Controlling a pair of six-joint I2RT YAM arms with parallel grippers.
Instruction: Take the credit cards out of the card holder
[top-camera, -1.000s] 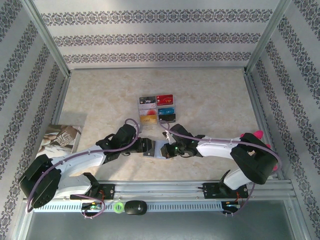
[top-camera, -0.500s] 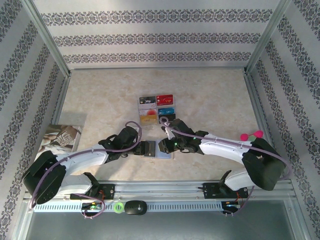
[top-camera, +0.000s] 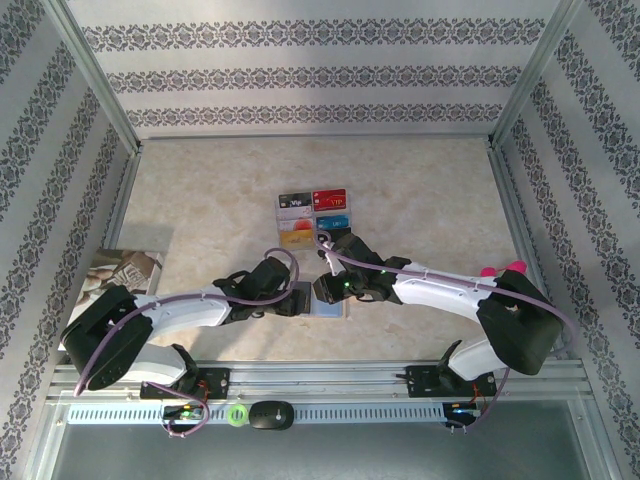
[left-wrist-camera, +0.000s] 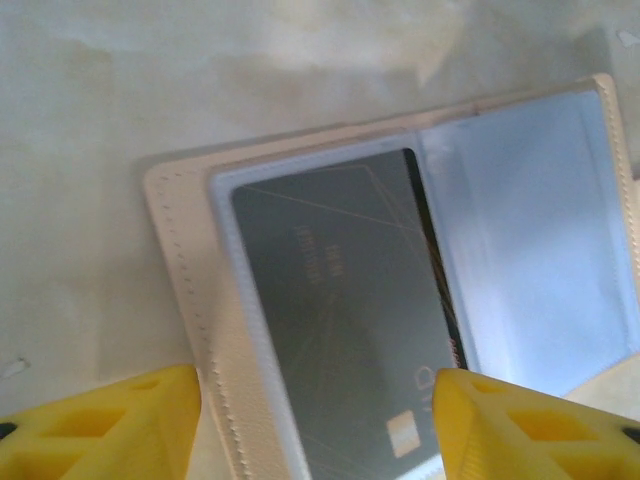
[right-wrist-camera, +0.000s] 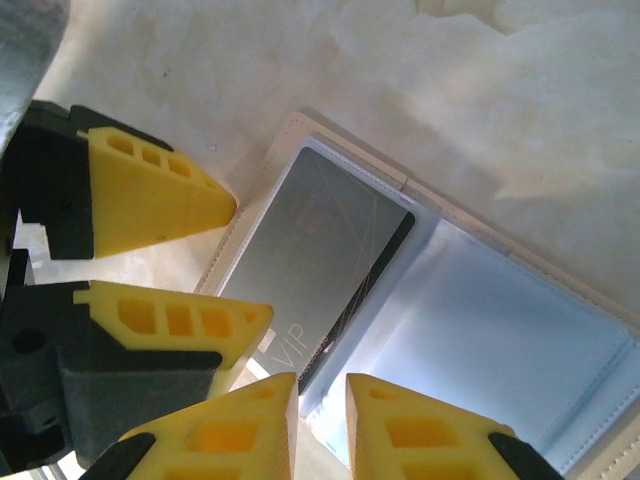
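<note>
The card holder lies open and flat on the table between my two grippers. Its tan border frames grey-blue sleeves. A grey VIP credit card sits in the left sleeve; the right sleeve looks bare. My left gripper is open, its yellow fingertips spread on either side of the card's near end. My right gripper hovers over the holder's middle fold, jaws a narrow gap apart with nothing clamped between them. The left gripper's fingers lie close beside it, over the card.
A grid of colourful cards lies just beyond the holder. A printed booklet rests at the table's left edge. Patterned walls close in three sides, and the two wrists crowd each other over the holder.
The holder stayed lying open on the table. My right gripper's jaws parted slightly. My left gripper moved down over the card.
</note>
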